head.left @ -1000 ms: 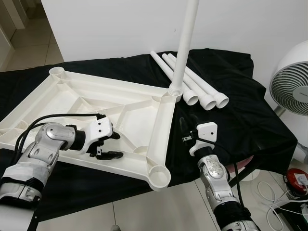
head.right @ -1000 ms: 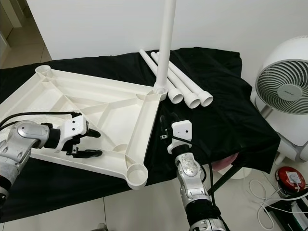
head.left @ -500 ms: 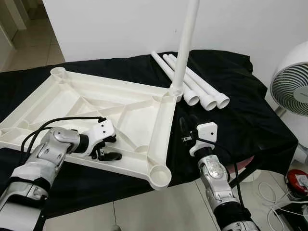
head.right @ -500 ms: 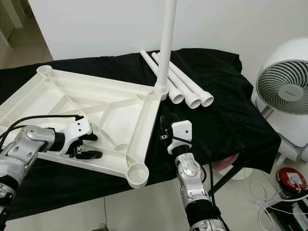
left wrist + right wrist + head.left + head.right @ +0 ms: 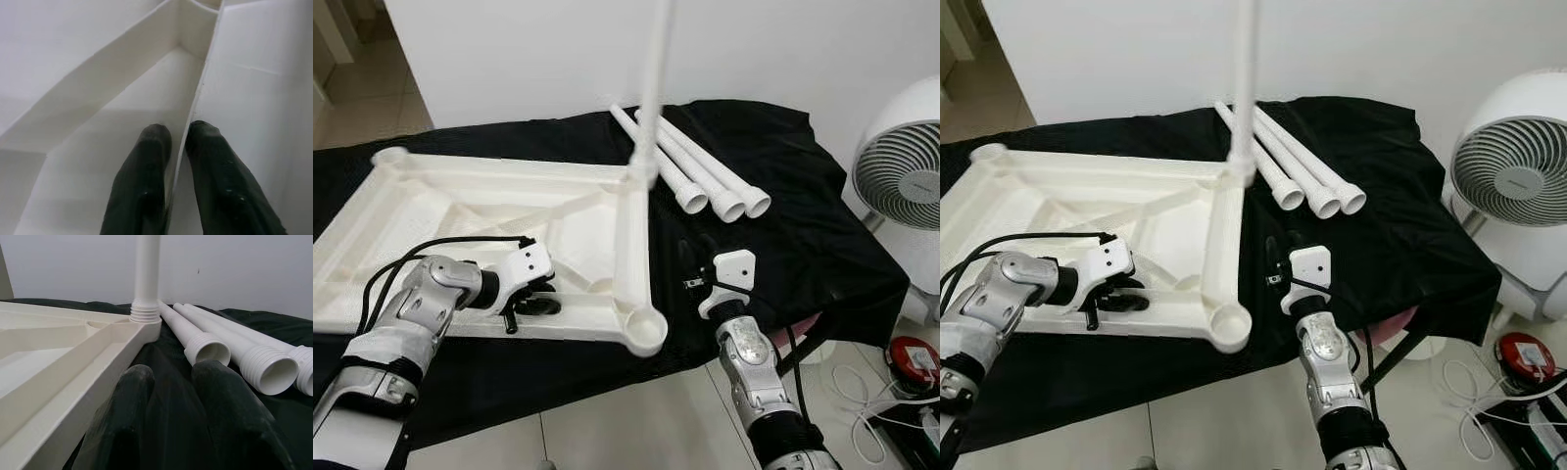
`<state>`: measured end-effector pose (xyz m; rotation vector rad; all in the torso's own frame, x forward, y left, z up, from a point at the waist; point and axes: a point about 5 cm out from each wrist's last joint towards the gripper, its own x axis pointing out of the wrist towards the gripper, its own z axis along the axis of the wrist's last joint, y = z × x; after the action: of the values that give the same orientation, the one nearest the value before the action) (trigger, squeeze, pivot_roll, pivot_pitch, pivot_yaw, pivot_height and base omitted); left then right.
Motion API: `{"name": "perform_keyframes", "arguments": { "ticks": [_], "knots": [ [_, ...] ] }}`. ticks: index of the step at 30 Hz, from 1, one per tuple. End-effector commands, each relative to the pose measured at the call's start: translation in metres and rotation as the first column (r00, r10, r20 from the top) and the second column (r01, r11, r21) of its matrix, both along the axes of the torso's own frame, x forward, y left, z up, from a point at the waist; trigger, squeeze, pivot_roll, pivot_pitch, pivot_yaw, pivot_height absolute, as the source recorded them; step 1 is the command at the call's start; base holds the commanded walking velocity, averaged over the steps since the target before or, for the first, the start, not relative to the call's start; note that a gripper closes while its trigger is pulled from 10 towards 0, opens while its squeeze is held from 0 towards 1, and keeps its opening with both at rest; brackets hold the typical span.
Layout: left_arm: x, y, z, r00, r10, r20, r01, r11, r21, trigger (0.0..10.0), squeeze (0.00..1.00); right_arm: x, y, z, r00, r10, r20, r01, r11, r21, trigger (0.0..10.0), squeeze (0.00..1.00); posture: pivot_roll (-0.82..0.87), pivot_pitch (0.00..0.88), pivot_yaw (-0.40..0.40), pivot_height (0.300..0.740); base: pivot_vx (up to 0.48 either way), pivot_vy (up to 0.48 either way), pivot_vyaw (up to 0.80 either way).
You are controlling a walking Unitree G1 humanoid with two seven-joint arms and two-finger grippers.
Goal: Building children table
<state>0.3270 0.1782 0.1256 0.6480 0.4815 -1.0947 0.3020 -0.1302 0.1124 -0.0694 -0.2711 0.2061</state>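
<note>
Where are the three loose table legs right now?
In the left eye view the three loose legs lie side by side on the black cloth, just right of the tabletop corner holding the upright leg, beyond the right pincer.

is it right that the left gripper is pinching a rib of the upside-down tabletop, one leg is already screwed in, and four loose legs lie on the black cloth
Not quite: three loose legs lie on the black cloth, not four, as the left eye view shows. The rest holds: the left gripper pinches a rib of the tabletop, and one leg is screwed in.

Home room: tiled floor (image 5: 607, 431), white wall (image 5: 509, 59), standing fan (image 5: 901, 181).
</note>
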Motion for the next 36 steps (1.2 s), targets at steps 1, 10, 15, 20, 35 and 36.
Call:
{"name": "perform_keyframes", "arguments": {
  "ticks": [1, 10, 15, 20, 35, 36],
  "knots": [
    [0.008, 0.01, 0.0, 0.979, 0.17, 0.108, -0.173, 0.985, 0.015, 0.0, 0.0, -0.001, 0.002, -0.001, 1.0, 0.001, -0.011, -0.001, 1.0, -0.002, 10.0, 0.0, 0.02, 0.013, 0.018, 0.74, 0.0, 0.0, 0.0],
    [0.002, -0.012, 0.0, 0.985, 0.131, 0.114, -0.127, 0.991, -0.035, 0.0, 0.0, -0.002, 0.002, -0.002, 1.0, -0.003, -0.011, 0.003, 1.0, -0.002, 10.0, 0.0, 0.01, 0.016, 0.019, 0.74, 0.0, 0.0, 0.0],
    [-0.01, -0.035, 0.001, 0.992, 0.045, 0.118, -0.031, 0.993, -0.116, 0.0, 0.0, -0.002, 0.002, -0.002, 1.0, -0.004, -0.013, 0.004, 1.0, 0.001, 10.0, 0.0, 0.01, 0.017, 0.018, 0.74, 0.0, 0.0, 0.0],
    [-0.016, -0.044, 0.0, 0.989, 0.003, 0.145, 0.016, 0.992, -0.127, 10.0, 0.0, -0.001, 0.002, -0.002, 1.0, -0.002, -0.015, 0.002, 1.0, 0.002, 10.0, 0.0, 0.02, 0.017, 0.01, 0.74, 0.0, 0.0, 0.0],
    [-0.028, -0.059, 0.027, 0.963, -0.145, 0.225, 0.197, 0.954, -0.226, 10.0, 0.0, 0.017, -0.007, 0.014, 0.999, -0.033, -0.007, 0.033, 0.999, 0.03, 10.0, 0.0, 0.01, 0.002, -0.012, 0.74, 0.0, 0.0, 0.0],
    [-0.024, -0.059, 0.035, 0.965, -0.115, 0.235, 0.178, 0.946, -0.271, 10.0, 0.0, 0.021, -0.01, 0.019, 0.999, -0.043, 0.001, 0.043, 0.999, 0.024, 10.0, 0.0, 0.01, 0.001, -0.012, 0.74, 0.0, 0.0, 0.0]
  ]
}}
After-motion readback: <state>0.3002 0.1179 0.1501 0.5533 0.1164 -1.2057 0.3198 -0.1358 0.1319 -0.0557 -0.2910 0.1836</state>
